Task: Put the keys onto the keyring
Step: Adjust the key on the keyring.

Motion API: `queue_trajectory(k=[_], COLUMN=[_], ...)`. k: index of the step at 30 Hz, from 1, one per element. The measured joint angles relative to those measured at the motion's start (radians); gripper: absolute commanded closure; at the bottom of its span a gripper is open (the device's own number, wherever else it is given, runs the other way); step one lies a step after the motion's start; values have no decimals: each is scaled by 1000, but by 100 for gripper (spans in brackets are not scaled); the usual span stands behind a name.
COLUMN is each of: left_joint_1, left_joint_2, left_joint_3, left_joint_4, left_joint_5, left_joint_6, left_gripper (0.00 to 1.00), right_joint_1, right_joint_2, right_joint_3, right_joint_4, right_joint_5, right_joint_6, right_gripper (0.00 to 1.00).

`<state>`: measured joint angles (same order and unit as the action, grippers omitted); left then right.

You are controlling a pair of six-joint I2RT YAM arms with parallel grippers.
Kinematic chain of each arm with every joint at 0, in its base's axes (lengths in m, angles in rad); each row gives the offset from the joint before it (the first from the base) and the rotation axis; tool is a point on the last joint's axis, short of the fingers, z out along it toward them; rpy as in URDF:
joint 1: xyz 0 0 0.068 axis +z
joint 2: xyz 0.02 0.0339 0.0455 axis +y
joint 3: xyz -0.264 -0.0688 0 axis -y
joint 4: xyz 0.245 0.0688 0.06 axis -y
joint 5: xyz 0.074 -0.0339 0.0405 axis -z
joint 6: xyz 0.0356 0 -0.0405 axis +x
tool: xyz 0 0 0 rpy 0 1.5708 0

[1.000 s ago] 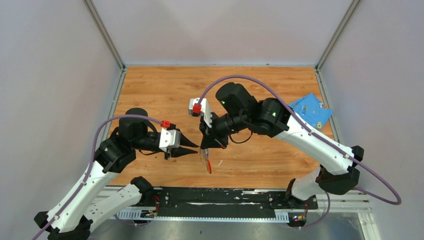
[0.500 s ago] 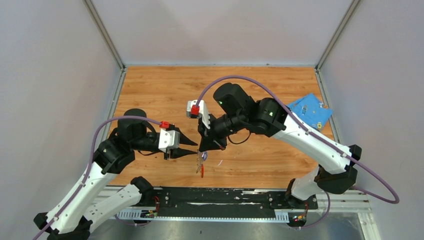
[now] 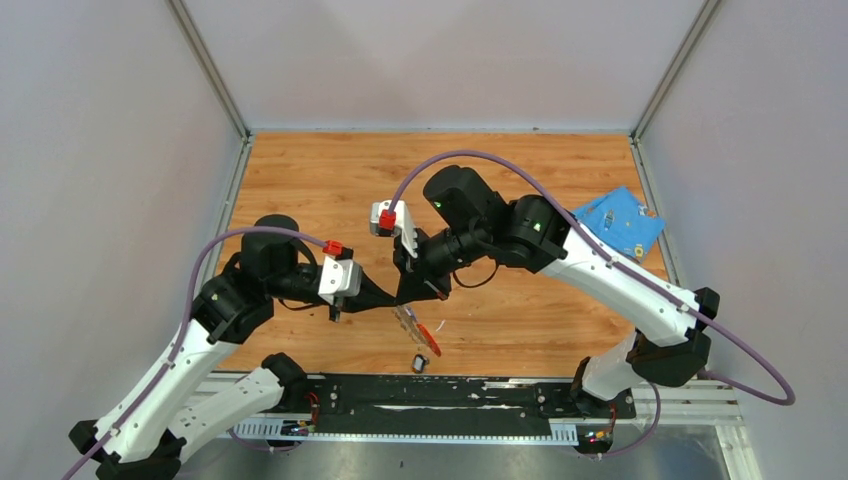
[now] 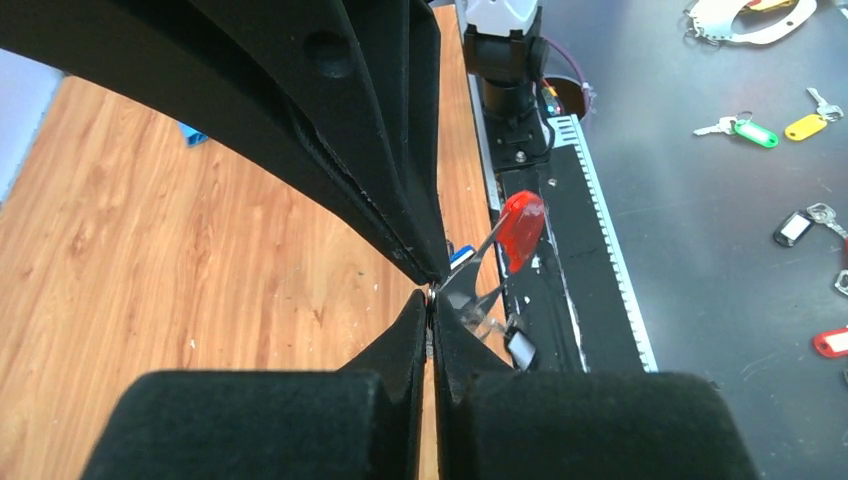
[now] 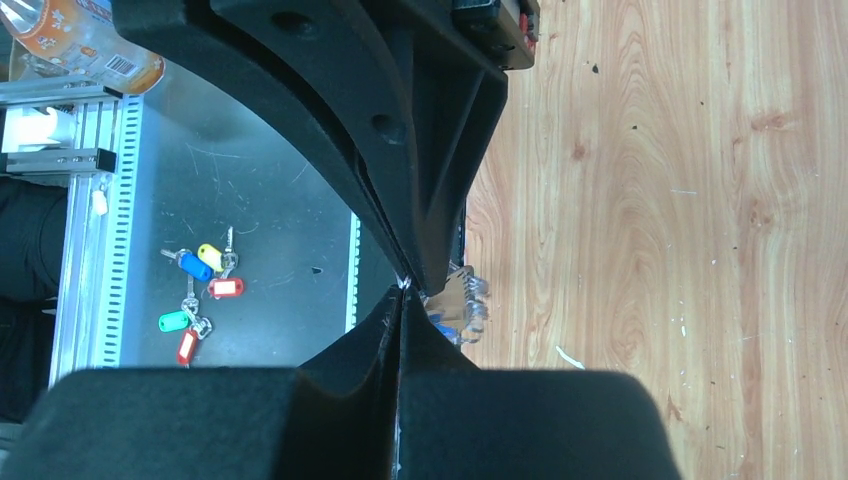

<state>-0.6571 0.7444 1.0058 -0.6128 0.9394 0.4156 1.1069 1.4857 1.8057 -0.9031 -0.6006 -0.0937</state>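
Over the near middle of the desk (image 3: 320,180), the two arms are meeting tip to tip. The right hand (image 3: 404,297) is reaching in from 2 o'clock and is pinched shut. It is gripping the keyring (image 3: 424,333) by its top end. The left hand (image 3: 392,297) is coming in from 9 o'clock, also closed tight, with its tips touching the right hand's tips just where the keyring begins. I cannot tell whether it is pinching anything there.

The keyring is hanging from that meeting point and slanting towards 5 o'clock. Its silvery grey part is uppermost and its red end is lowest, clear of the wood. In the left wrist view the blue-headed key (image 4: 460,255) is showing just behind the strap, close under the hands. Whether it is riding on the ring is too small to make out.

The black-headed key (image 3: 420,363) is by itself in mid-air at 6 o'clock from the hands. It is just below the keyring's red tip and apart from it.

The blue cloth (image 3: 622,222) is lying at 2 o'clock by the right wall, well apart from all this.
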Motion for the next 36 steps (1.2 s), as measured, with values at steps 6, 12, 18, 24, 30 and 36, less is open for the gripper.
queue_trajectory(k=[6,12,18,24,30,36], left_joint_1=[0,0,0,0,0,0], left_joint_2=[-4,-23,-77,-83,-84,-84], left_joint_3=[0,-14,-66,-72,-72,-72], left_joint_4=[-2,29,144,178,193,193], left_joint_5=[-19,-84,-106,-56,-45,-45], left_joint_6=[-9,-63,-176,-208,-223,-231], left_gripper=[100,100,100,100,100,100], right_joint_1=[0,-10,-14,-14,-14,-14], right_joint_2=[-10,-190,-423,-463,-462,-459], right_joint_3=[-21,-264,-541,-667,-695,-706], right_joint_4=[34,216,463,642,755,805], right_joint_5=[11,89,185,220,195,154], right_joint_6=[14,66,113,122,128,148], right_gripper=[66,49,45,43,44,45])
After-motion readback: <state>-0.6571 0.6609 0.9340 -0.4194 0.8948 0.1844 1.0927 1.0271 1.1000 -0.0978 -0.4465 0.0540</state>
